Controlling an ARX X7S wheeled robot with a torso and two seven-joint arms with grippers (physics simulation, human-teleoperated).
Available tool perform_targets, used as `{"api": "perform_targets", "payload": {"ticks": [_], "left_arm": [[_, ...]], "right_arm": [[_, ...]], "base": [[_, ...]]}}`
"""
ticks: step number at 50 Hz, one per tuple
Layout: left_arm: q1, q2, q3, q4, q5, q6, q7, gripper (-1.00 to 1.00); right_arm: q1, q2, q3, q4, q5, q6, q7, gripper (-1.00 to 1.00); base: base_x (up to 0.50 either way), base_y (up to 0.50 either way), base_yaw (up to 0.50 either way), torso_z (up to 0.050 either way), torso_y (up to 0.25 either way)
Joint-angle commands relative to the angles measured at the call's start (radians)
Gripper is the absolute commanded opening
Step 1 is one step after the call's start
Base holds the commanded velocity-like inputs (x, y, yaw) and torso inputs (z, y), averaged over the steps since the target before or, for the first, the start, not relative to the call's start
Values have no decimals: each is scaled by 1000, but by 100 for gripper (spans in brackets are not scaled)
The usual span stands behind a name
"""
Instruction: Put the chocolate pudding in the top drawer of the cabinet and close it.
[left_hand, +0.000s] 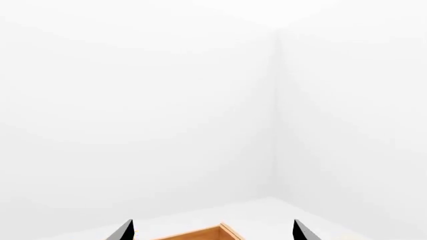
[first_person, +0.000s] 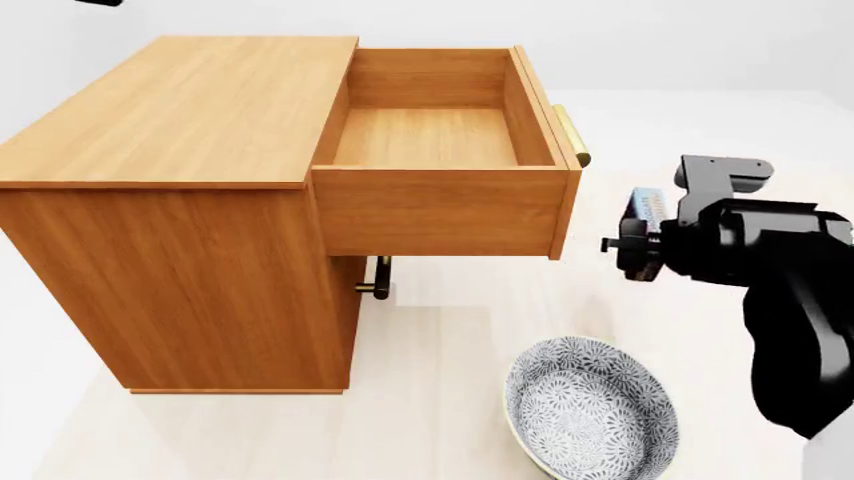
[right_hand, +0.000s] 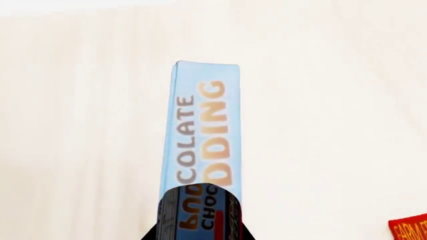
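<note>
Holding the chocolate pudding (right_hand: 200, 130) clamped in my right gripper (first_person: 650, 232), beside the pulled-out top drawer (first_person: 441, 205); my left gripper (left_hand: 212, 231) gapes wide.

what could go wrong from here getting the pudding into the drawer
The right gripper seems to hold the pudding only by one narrow end, so the long box could pivot or slip during the carry. The drawer stands fully open, and its front panel and brass handle lie between pudding and cavity; a low approach may clip them. The bowl sits beside the arm and could be bumped.
</note>
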Motion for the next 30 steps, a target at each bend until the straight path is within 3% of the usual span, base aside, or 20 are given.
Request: {"api": "perform_targets", "payload": {"ticks": [1,8,14,24,30], "left_arm": [[23,2,-13,7,21,12,22,100],[71,-10,-39,92,-51,44,-50,100],[100,-36,-72,150,-101,73,-105,100],[133,-81,-129,242,-184,124,-191,100],[178,-129,-195,310,-261,176,-268,100]], "right_arm": [[130,28,16,-60,-62,-43,13,-100],[333,46,19,-274,-135,-153,29,-100],[445,47,26,-318,-183,-164,24,-100],[434,-7,35,1,-216,50,-64,-100],[483,-49,-10,8,-207,59,-93,-100]], "base": [[0,0,0,0,0],[0,0,0,0,0],[0,0,0,0,0],[0,0,0,0,0],[0,0,0,0,0]]}}
